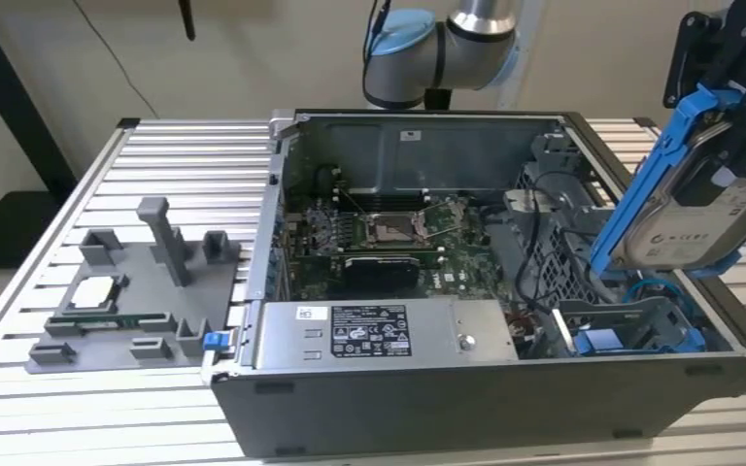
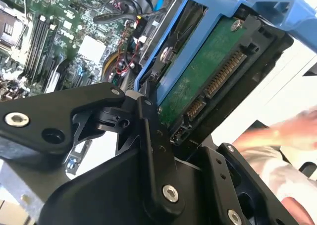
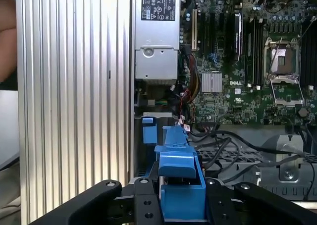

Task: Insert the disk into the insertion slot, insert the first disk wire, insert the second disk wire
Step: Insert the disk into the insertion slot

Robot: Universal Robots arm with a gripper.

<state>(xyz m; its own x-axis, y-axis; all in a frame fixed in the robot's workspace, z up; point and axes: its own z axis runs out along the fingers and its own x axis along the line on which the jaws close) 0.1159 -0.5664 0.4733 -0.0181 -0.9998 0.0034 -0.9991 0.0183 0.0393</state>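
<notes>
**Ask:** What is your gripper (image 1: 733,146) doing?

**Tell:** Its black fingers (image 3: 218,201) are closed on the disk (image 1: 684,238), one on each side of the blue carrier frame (image 3: 181,180). You hold it up in the air, over the end of the open computer case (image 1: 477,408) at the exterior view's right.

**Ask:** Which way does the disk point?

**Tell:** It stands on end. Its long side runs up and down, and the top leans to the exterior view's right. The low end hangs above the insertion slot (image 1: 626,320), not in it yet. In the second wrist view you see its green board (image 2: 198,66) and a row of gold pins (image 2: 224,76).

**Ask:** Can you read anything?

**Tell:** The disk has a white label (image 1: 729,218), but its print is too small to read. The power supply (image 1: 477,335) has a black and white label (image 1: 370,332), and the motherboard (image 3: 237,86) has tiny white letters
</notes>
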